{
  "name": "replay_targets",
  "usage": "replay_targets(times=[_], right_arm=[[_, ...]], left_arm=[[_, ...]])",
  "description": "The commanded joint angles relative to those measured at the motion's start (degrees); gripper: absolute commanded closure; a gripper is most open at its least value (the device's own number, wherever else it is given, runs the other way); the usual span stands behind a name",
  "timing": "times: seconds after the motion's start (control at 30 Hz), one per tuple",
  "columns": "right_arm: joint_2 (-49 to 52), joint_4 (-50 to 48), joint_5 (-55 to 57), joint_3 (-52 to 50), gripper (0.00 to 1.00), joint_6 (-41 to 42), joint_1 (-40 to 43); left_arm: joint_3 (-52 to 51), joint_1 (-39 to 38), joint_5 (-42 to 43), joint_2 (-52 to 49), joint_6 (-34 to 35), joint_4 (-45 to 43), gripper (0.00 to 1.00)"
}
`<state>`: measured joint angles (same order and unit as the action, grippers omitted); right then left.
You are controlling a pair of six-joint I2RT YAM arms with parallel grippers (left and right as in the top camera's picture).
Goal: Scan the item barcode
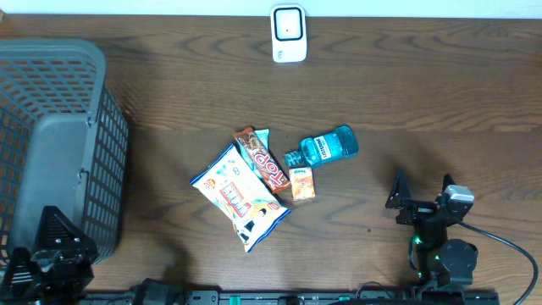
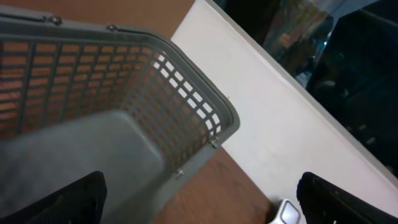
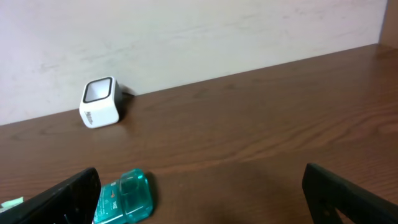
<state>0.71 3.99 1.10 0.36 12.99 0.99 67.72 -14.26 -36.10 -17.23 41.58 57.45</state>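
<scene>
Overhead, the items cluster at mid-frame on the wooden table [image 1: 169, 85]: a snack bag [image 1: 240, 196] lower left, a chocolate bar [image 1: 260, 159] touching its upper edge, a small orange box [image 1: 302, 183] just right of the bar, and a blue mouthwash bottle [image 1: 329, 146] up-right of that. The white scanner [image 1: 288, 34] stands well apart at top centre. A grey basket [image 1: 110, 169] fills the left edge. The right gripper [image 1: 422, 193] sits lower right, jaws spread and empty; the left gripper [image 2: 199, 196], by the basket's lower corner, is likewise spread.

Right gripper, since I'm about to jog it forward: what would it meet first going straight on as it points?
Nothing nearby: the right gripper faces bare table, then likely the wall. The blue bottle and scanner lie off to its left.
</scene>
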Motion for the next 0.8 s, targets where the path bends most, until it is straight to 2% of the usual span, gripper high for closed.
replay_targets(times=[0.0,0.3,0.6,0.7,0.77], right_arm=[[-0.33,0.15,0.26,-0.04,0.01,0.07,0.09],[-0.33,0.15,0.26,-0.04,0.01,0.07,0.09],[-0.33,-0.79,0.24,-0.04,0.01,0.26,0.09],[-0.33,-0.22,-3.56,-0.04,0.01,0.33,0.09],[-0.24,0.02,-5.92,-0.04,0.01,0.31,0.09]], left_arm=[[-0.48,0.20,-1.60,1.75,-3.82,-0.11,0.02],[-0.48,0.20,5.35,16.74,-8.57,-2.49,0.02],[-0.04,0.26,5.25,16.55,-8.37,2.08,0.02],[-0.52,0.26,5.31,16.48,-8.41,2.01,0.02],[-0.55,0.26,6.38,15.98,-10.99,1.01,0.02]])
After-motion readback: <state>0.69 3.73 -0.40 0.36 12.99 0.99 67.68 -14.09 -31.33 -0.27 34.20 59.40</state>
